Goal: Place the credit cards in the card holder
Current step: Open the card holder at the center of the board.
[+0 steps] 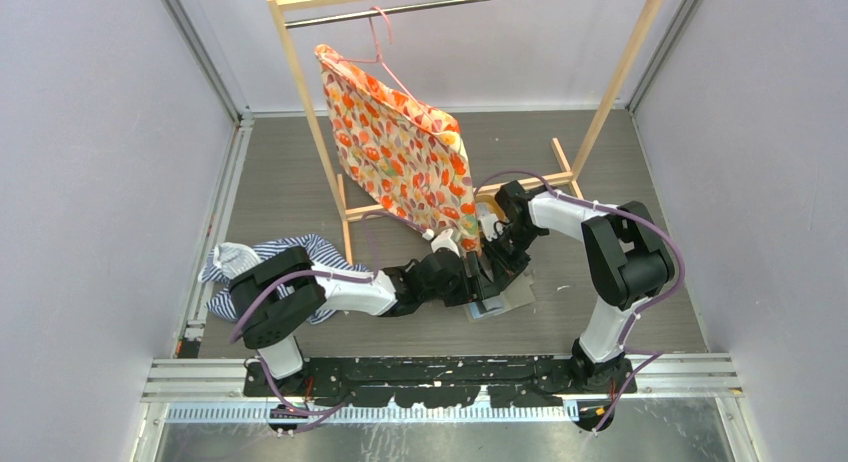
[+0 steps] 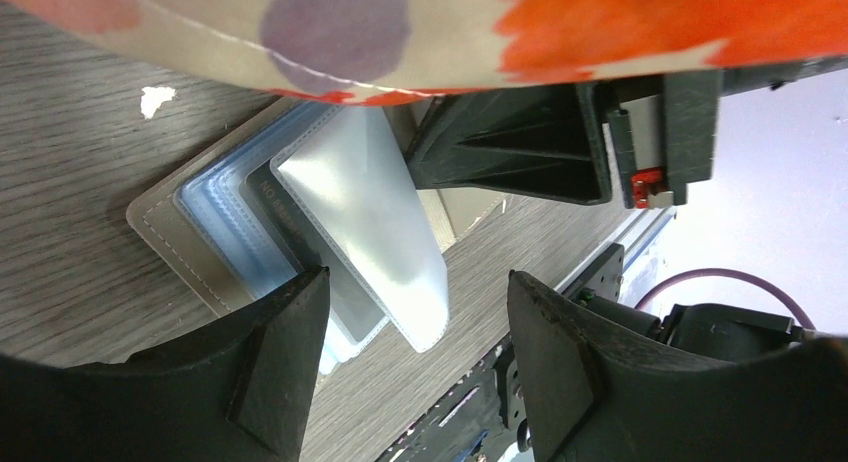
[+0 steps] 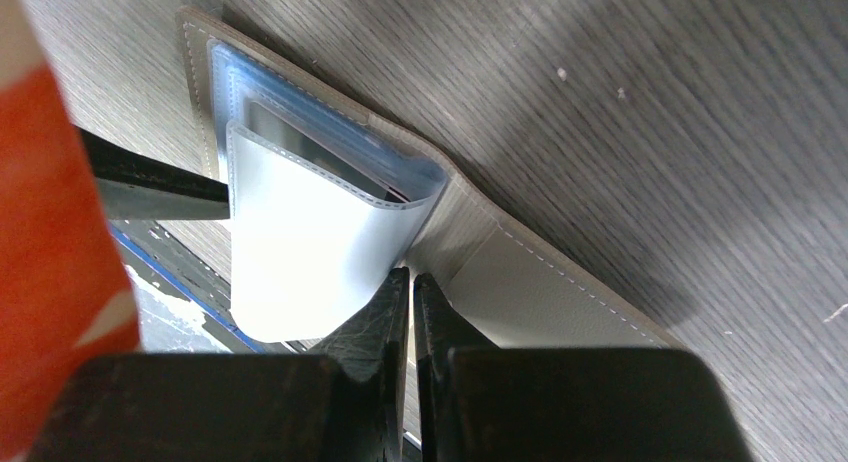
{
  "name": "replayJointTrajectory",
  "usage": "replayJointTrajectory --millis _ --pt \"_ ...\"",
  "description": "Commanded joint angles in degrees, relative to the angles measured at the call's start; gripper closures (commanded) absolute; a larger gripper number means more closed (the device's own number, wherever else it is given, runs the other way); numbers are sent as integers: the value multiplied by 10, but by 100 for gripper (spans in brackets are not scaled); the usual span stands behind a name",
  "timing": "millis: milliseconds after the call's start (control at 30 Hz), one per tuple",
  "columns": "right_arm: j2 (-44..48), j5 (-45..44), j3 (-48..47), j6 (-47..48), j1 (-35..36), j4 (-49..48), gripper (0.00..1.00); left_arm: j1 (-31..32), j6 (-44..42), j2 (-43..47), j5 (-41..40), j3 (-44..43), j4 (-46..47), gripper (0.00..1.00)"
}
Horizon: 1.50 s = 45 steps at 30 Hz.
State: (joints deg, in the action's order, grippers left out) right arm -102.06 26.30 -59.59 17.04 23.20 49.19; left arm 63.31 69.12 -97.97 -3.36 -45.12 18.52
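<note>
The taupe card holder (image 1: 512,300) lies open on the table between the two arms. In the left wrist view its cover (image 2: 165,232) is flat, its pale bluish sleeves fan out, and one clear sleeve (image 2: 370,212) stands lifted. A dark credit card (image 2: 275,207) sits inside a lower sleeve; other credit cards are out of view. My left gripper (image 2: 417,282) hovers open over the sleeves' free ends, holding nothing. My right gripper (image 3: 410,279) is shut, its tips pressing at the card holder's fold (image 3: 540,292) beside the raised sleeve (image 3: 300,252).
A wooden clothes rack (image 1: 310,112) stands behind with an orange patterned garment (image 1: 400,152) hanging low over both grippers. The garment fills the top of the left wrist view (image 2: 400,32). A striped cloth (image 1: 235,262) lies bunched at the left, by the left arm.
</note>
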Motion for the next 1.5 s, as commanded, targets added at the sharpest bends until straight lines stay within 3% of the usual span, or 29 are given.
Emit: replayJointTrajectory --millis 0,367,900,1467 --pt "-3 7 -17 7 4 8 89 -1 12 0 -4 -22 -23 33" --pt "-8 2 -18 7 5 9 89 4 -4 21 -31 -36 -95 32" --pt "-17 1 -22 15 16 18 89 5 21 -42 7 -52 -25 32" --pt "-19 31 -32 24 26 34 89 -2 46 -36 -16 -8 186 33"
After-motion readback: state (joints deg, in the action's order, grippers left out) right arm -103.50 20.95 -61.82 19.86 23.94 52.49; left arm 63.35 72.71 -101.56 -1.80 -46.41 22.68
